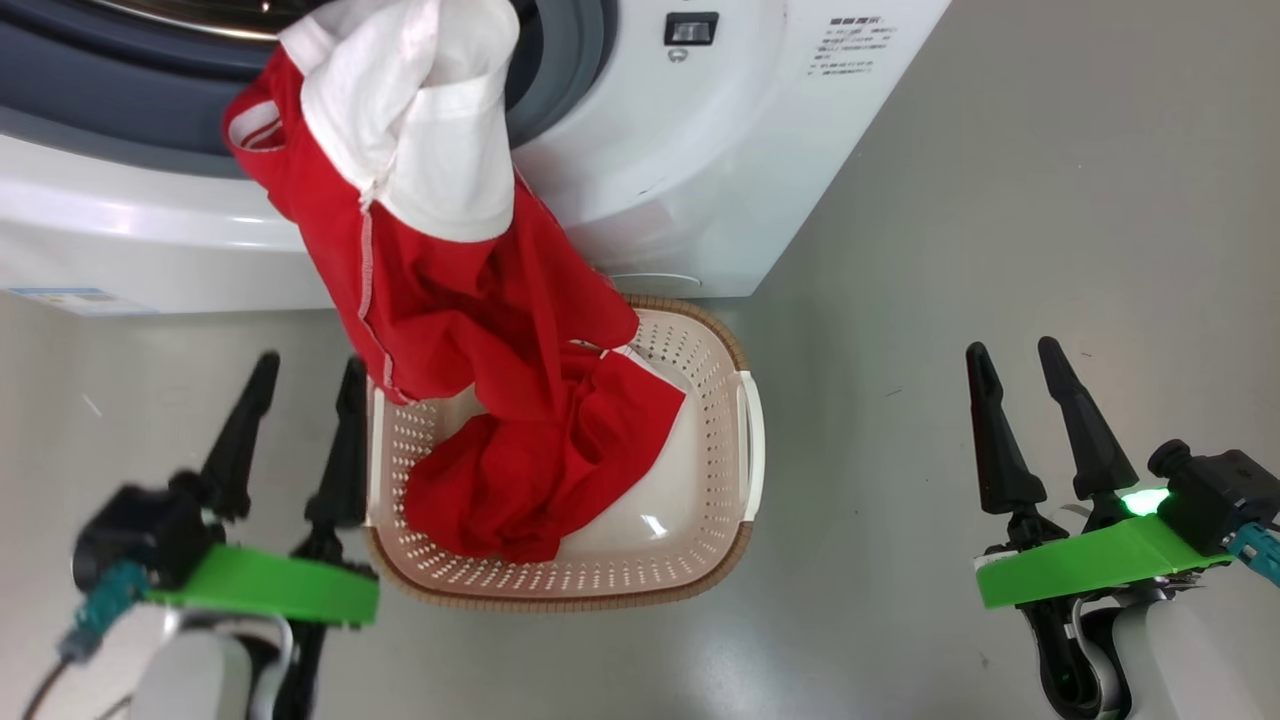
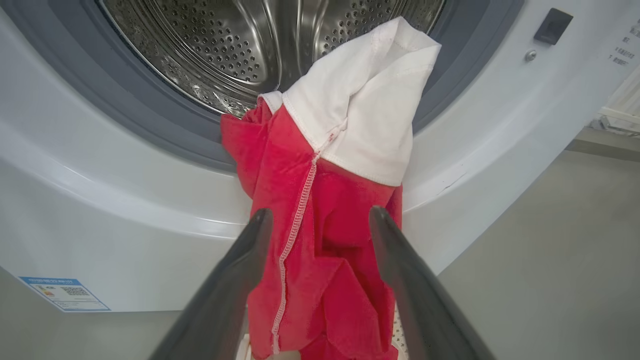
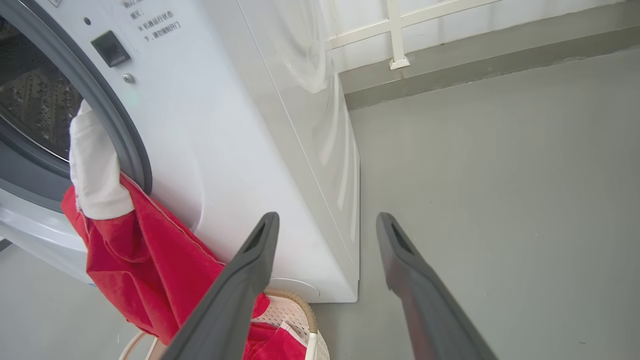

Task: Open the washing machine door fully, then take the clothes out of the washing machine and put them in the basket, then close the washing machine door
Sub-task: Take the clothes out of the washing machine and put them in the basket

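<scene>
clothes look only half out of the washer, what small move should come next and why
Probably ease the left gripper forward and close it on the hanging clothes. Its jaws stand open and empty, lined up with the red fabric, while the white end hangs over the rim of the washing machine and the lower end lies in the basket.

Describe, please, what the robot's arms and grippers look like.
The left gripper and right gripper match: each has two long, tapering black fingers rising from a bright green plate, with a black camera block and a teal cable at the side. The forearms are pale white. A small green light glows at the right gripper's base.
</scene>
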